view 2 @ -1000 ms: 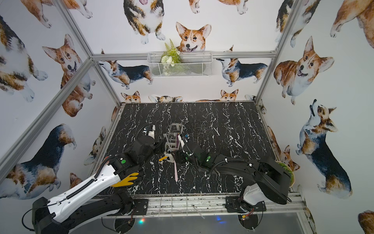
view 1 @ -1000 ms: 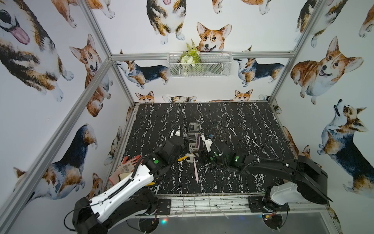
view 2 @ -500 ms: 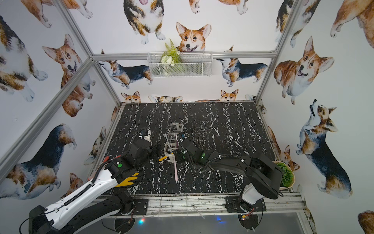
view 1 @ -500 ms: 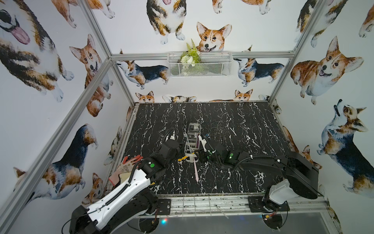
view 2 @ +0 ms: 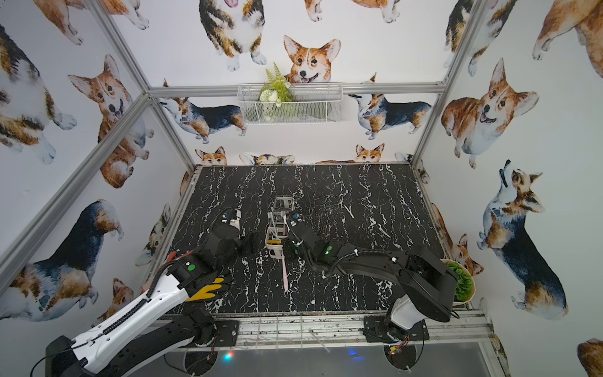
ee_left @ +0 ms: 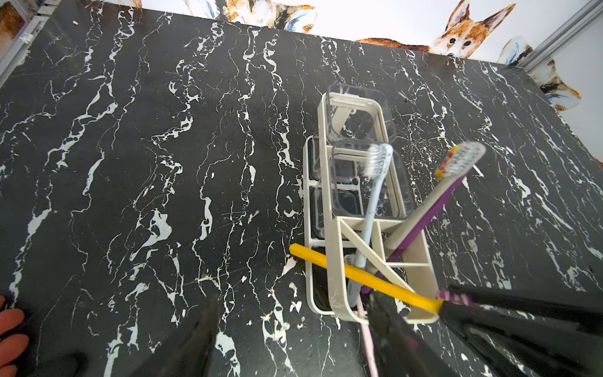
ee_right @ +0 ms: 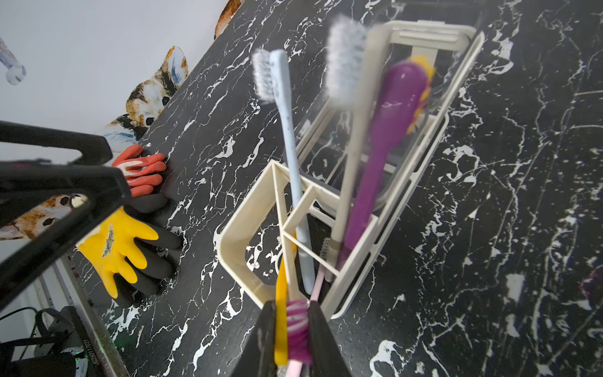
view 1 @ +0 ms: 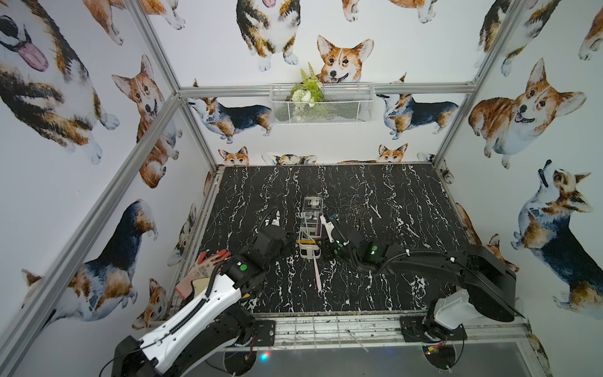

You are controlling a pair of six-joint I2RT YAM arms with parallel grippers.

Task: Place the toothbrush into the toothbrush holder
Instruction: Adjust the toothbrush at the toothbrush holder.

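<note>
The toothbrush holder [view 1: 308,255] sits in the middle of the table [view 1: 408,196]. The yellow toothbrush [ee_left: 359,274] lies slantwise across the holder's robot-side end, resting on its rim. Its bristle head is pinched between the fingers of the right claw [ee_right: 292,315] just outside that end. The left claw [ee_left: 293,295] hangs spread wide beside the same end, gripping nothing. A light blue toothbrush [ee_left: 372,202] and a purple toothbrush [ee_left: 430,202] stand inside the holder, and a pink toothbrush [view 1: 317,274] lies on the table, reaching out from that end

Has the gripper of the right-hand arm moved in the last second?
Yes: in both top views the right gripper has edged closer to the toothbrush holder, which has stayed put.
</note>
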